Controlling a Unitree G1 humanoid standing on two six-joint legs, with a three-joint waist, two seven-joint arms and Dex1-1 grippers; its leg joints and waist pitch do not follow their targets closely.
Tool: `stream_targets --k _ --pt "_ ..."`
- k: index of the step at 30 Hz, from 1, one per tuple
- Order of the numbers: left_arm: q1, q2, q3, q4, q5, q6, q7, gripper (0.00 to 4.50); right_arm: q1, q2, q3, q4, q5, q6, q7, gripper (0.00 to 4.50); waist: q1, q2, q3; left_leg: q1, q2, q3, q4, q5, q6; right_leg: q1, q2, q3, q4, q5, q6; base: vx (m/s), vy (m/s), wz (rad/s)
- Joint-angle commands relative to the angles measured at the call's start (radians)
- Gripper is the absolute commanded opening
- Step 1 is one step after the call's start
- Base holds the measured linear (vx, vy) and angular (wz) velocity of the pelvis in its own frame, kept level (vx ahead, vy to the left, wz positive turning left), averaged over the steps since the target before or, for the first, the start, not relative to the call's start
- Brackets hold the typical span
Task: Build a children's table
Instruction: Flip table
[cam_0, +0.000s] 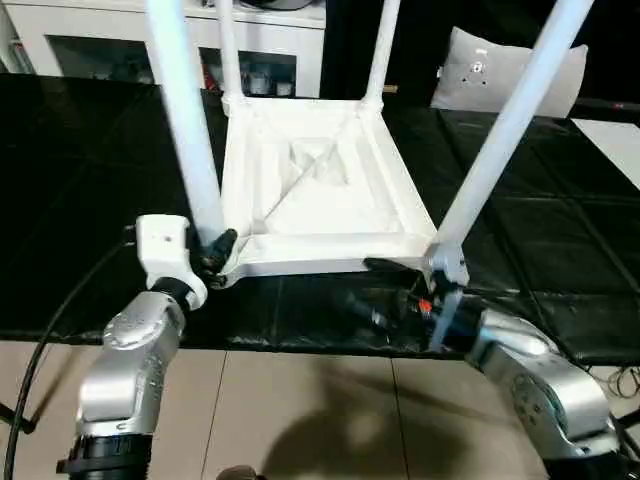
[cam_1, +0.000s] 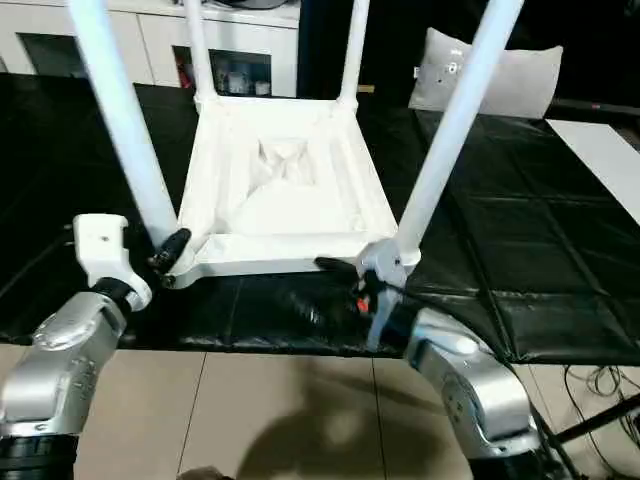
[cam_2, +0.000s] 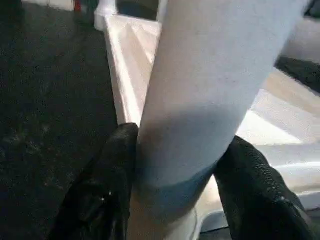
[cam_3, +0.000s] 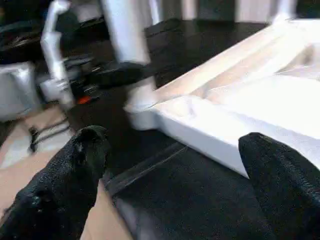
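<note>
The tabletop (cam_0: 320, 190) lies upside down on the black bench (cam_0: 90, 200), four legs (cam_0: 505, 130) standing in its corners. The left gripper (cam_2: 182, 170) clamps the near-left leg (cam_0: 190, 130) just above its socket; its wrist view shows both fingers (cam_2: 107, 185) pressed against the tube. The right gripper (cam_3: 175, 170) hangs wide open, holding nothing, near the near-right corner.

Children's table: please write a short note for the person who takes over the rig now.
Left tool: shut on the near-left leg, close to its socket.
Right tool: open, holding nothing, beside the near-right corner of the tabletop.
The tabletop lies underside up on the black mat.
Done: all four legs stand in the corner sockets.
Left: whether each leg is fully seated cannot be told; check this, then turn the table onto its legs.
</note>
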Motion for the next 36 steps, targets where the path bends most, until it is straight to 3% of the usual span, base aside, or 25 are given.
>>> stream_targets --k 1,3,4,9,16,21,26,28,32,36 --pt "0.015 -0.076 0.059 0.026 -0.199 0.106 0.020 2.03 -0.010 -0.001 -0.027 0.011 -0.001 0.011 -0.021 4.50 0.001 -0.014 -0.042 0.013 0.074 -0.018 -0.078 -0.089 0.030 0.024 -0.109 0.043 -0.071 0.045 -0.226 0.000 0.000 0.00" --pt "0.023 -0.092 0.076 0.017 -0.233 0.151 0.025 2.03 -0.016 -0.001 -0.024 0.022 -0.011 0.010 -0.032 4.50 0.005 -0.017 -0.043 0.016 0.073 -0.011 -0.076 -0.087 0.042 0.023 -0.110 0.044 -0.076 0.008 -0.218 0.000 0.000 0.00" --pt "0.024 -0.095 0.079 0.014 -0.239 0.161 0.025 2.03 -0.018 0.000 -0.023 0.026 -0.013 0.009 -0.035 4.50 0.004 -0.013 -0.042 0.015 0.073 -0.010 -0.078 -0.086 0.045 0.021 -0.109 0.043 -0.077 -0.010 -0.219 0.000 0.000 0.00" --pt "0.035 -0.134 0.108 -0.024 -0.306 0.244 0.034 2.03 -0.036 0.002 -0.026 0.052 -0.026 0.015 -0.065 4.50 0.005 -0.017 -0.042 0.015 0.078 -0.009 -0.081 -0.089 0.046 0.017 -0.106 0.040 -0.078 -0.019 -0.206 0.000 0.000 0.00" --pt "0.034 -0.138 0.089 -0.061 -0.327 0.297 0.036 2.04 -0.097 0.050 -0.084 0.169 -0.061 -0.004 -0.189 4.50 0.003 -0.021 -0.039 0.020 0.079 -0.005 -0.085 -0.120 0.013 0.014 -0.106 0.042 -0.082 -0.041 -0.189 0.000 0.000 0.00" --pt "0.036 -0.139 0.087 -0.075 -0.348 0.324 0.041 2.04 -0.175 0.111 -0.138 0.285 -0.016 -0.039 -0.228 4.50 0.002 -0.025 -0.043 0.015 0.076 -0.003 -0.081 -0.075 0.029 0.020 -0.107 0.041 -0.075 0.028 -0.186 0.000 0.000 0.00" --pt "0.037 -0.135 0.080 -0.077 -0.338 0.333 0.037 2.04 -0.243 0.170 -0.178 0.373 0.028 -0.087 -0.215 4.50 0.001 -0.021 -0.044 0.016 0.078 -0.002 -0.082 -0.073 0.030 0.018 -0.106 0.039 -0.072 0.038 -0.193 0.000 0.000 0.00" --pt "0.043 -0.109 0.044 -0.082 -0.301 0.336 0.027 2.04 -0.280 0.200 -0.206 0.425 0.068 -0.102 -0.194 4.50 0.003 -0.019 -0.045 0.018 0.079 -0.003 -0.083 -0.073 0.035 0.018 -0.106 0.038 -0.071 0.047 -0.194 0.000 0.000 0.00" --pt "0.044 -0.104 0.031 -0.082 -0.296 0.339 0.023 2.04 -0.331 0.223 -0.230 0.512 0.074 -0.131 -0.180 4.50 0.001 -0.017 -0.047 0.017 0.079 0.000 -0.081 -0.064 0.030 0.019 -0.106 0.037 -0.068 0.066 -0.203 0.000 0.000 0.00" --pt "0.041 -0.096 0.012 -0.088 -0.288 0.350 0.016 2.04 -0.461 0.284 -0.315 0.690 0.136 -0.188 -0.203 4.50 -0.001 -0.014 -0.048 0.018 0.079 0.001 -0.082 -0.072 0.026 0.019 -0.109 0.036 -0.068 0.052 -0.220 0.000 0.000 0.00"
